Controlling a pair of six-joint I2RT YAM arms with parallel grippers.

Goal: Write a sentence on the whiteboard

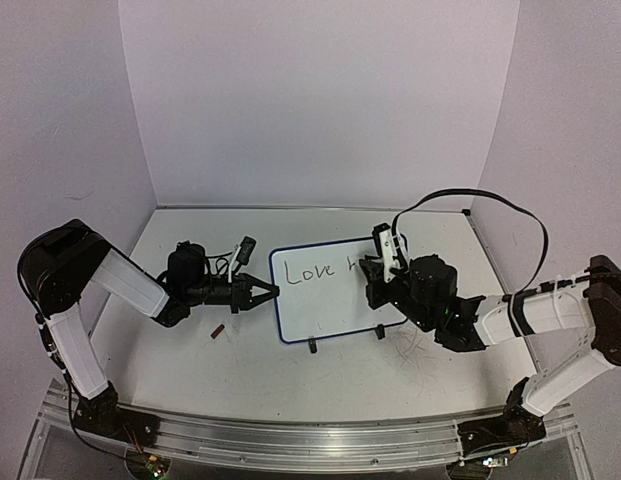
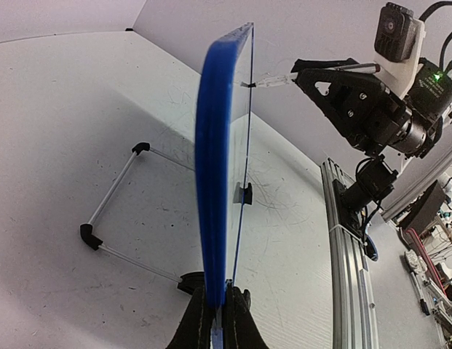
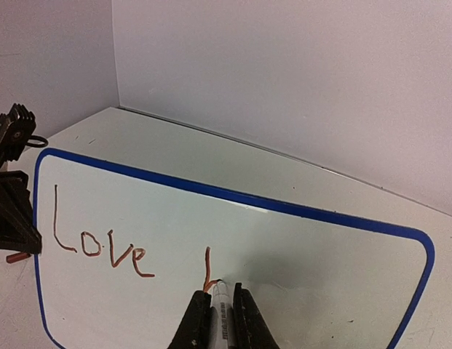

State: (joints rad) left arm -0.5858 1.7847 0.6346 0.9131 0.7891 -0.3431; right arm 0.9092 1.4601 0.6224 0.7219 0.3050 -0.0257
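The small rectangular whiteboard is white with a bright blue rim; its handwritten lettering is reddish-brown; the white worktop is flecked with grey scuffs; the left end effector and right end effector are black; the slim marker has a white barrel.

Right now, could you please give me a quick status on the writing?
Left gripper shut on whiteboard edge. Right gripper shut on marker, tip on board. Sentence reads "Love" plus a started letter. Nothing blocking.

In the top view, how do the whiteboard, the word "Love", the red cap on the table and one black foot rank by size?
Largest: the whiteboard.
Next: the word "Love".
Last: the red cap and the black foot; they look about alike, so I leave them unranked.
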